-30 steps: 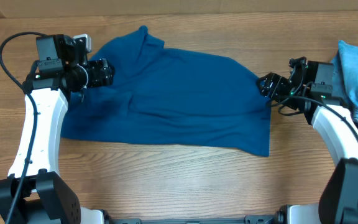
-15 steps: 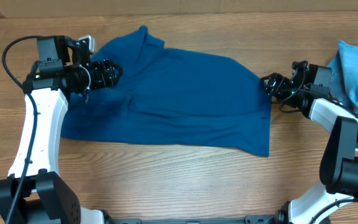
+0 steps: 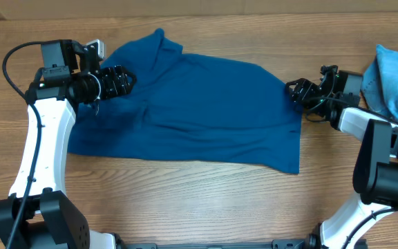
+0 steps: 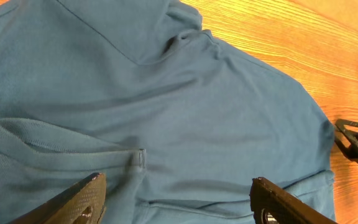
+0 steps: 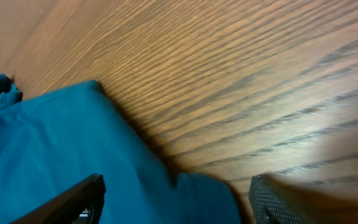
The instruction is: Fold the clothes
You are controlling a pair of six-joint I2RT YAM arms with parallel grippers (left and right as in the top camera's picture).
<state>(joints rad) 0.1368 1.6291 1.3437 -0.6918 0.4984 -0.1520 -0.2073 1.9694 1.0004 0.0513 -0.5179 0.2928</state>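
A deep-blue matte knit shirt lies spread and softly wrinkled on the wood-grain worktop, a ribbed band showing near its left end. The left fingers hover spread above that band, gripping nothing. The right fingers stand spread over the shirt's right edge. A crumpled pale-blue garment sits far right

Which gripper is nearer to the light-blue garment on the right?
Right. The right gripper is at the right edge of the dark-blue shirt, near the light-blue garment; the left gripper is over the shirt's left part.
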